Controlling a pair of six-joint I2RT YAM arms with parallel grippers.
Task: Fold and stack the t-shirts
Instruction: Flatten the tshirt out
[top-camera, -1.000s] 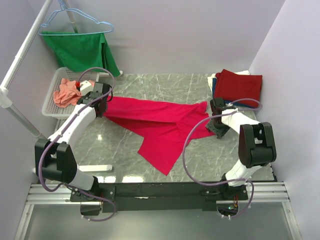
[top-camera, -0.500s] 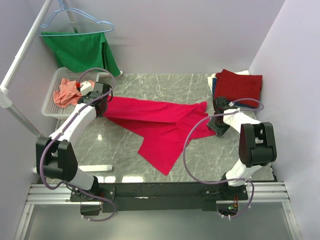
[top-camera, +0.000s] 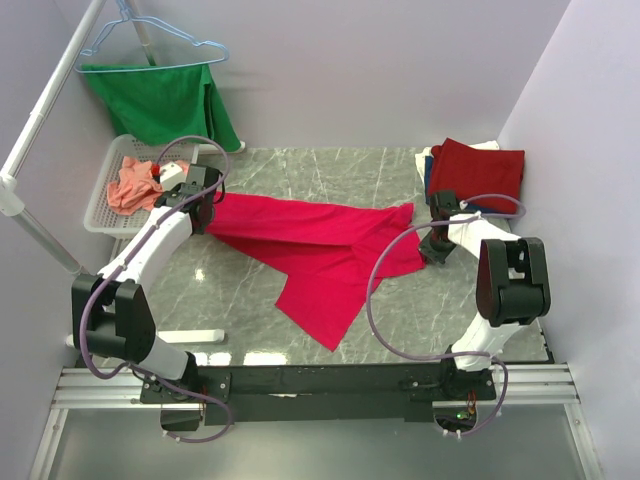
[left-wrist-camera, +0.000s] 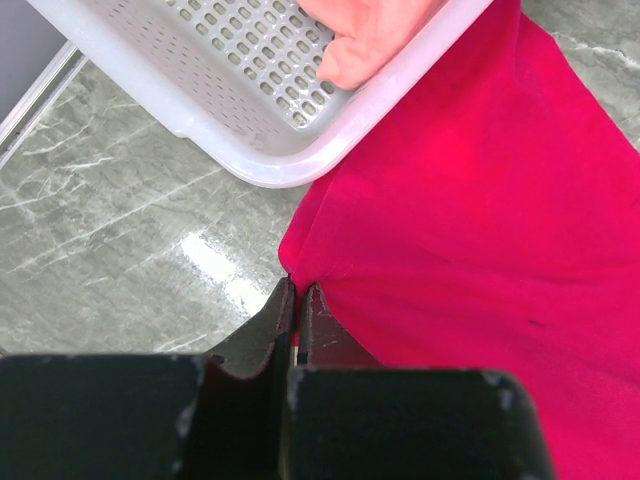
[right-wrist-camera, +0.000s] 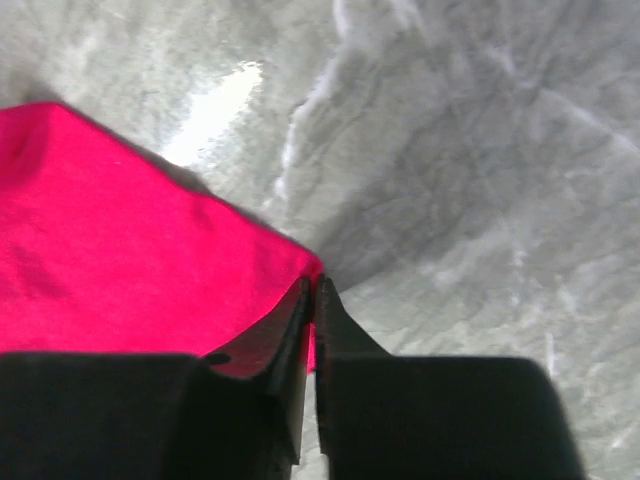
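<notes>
A bright pinkish-red t-shirt (top-camera: 320, 250) lies spread across the middle of the marble table. My left gripper (left-wrist-camera: 298, 290) is shut on that shirt's left corner (left-wrist-camera: 310, 240), right beside the basket. My right gripper (right-wrist-camera: 312, 290) is shut on the shirt's right corner (right-wrist-camera: 290, 255); in the top view it sits at the cloth's right edge (top-camera: 432, 250). A salmon-orange t-shirt (top-camera: 130, 185) lies crumpled in the basket. A dark red t-shirt (top-camera: 478, 170) tops a folded stack at the back right, with blue and white edges under it.
A white perforated basket (top-camera: 105, 215) stands at the back left, its corner close to my left gripper (left-wrist-camera: 250, 150). A green garment (top-camera: 160, 100) hangs on a hanger from a rail above it. A small white bar (top-camera: 195, 337) lies near the front left.
My right gripper has moved slightly up and right at the shirt's right corner and closed on it. The left arm has held still with its grip.
</notes>
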